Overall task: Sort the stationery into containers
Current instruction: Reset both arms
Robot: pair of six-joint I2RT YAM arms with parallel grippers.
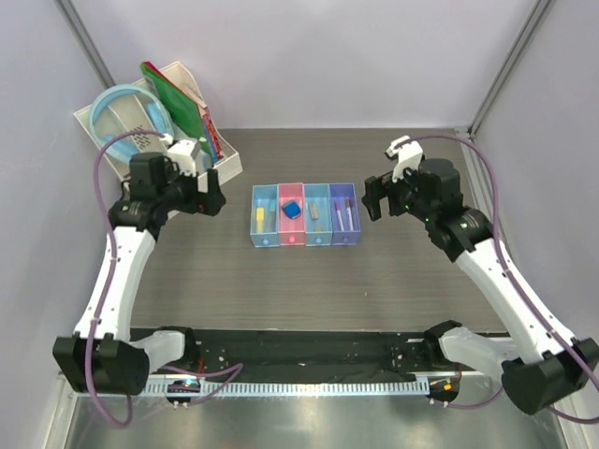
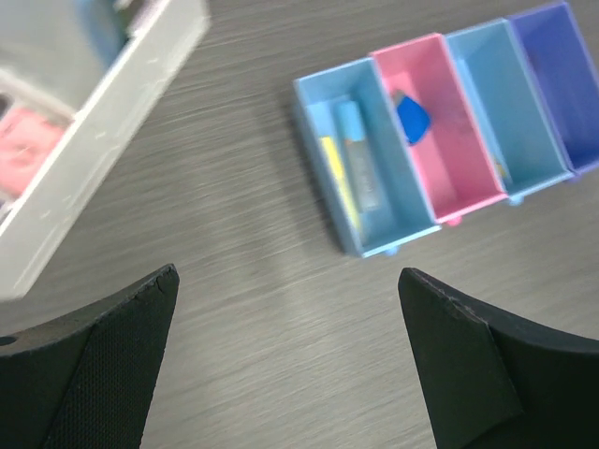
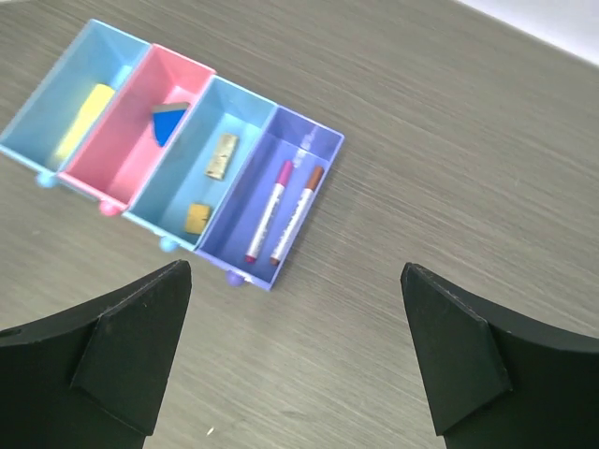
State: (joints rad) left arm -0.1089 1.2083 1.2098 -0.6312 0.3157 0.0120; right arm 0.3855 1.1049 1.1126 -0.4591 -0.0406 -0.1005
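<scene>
With every piece apparently already dropped in, the row of bins (image 1: 304, 215) sits mid-bench between two moving arms, and the sorting looks finished or nearly so. On the left, beside the white rack (image 2: 94, 140) holding the headphones (image 1: 126, 91), the left hand (image 1: 213, 196) is spread wide and grips nothing. The first blue bin (image 2: 370, 154) holds a yellow piece (image 2: 335, 173) and a pale tube (image 2: 358, 164). The pink bin (image 3: 140, 126) holds the blue eraser (image 3: 168, 122). The second blue bin (image 3: 201, 164) holds two tan pieces (image 3: 221, 154), one farther and one nearer. The purple bin (image 3: 281, 201) holds two pens (image 3: 270, 210) lying side by side. On the right, the right hand (image 1: 372, 198) is likewise wide open and empty.

No loose stationery shows on the bench (image 1: 281, 290), so the next move is probably only a check for strays and a pull-back of both arms.

The left wrist camera alone shows the tube lying along the yellow piece; the right wrist camera shows only the yellow there. In turn, the right wrist camera alone gives the pens and tan pieces clearly, which the left wrist view crops or hides. Only the overhead camera shows both hands at once.
</scene>
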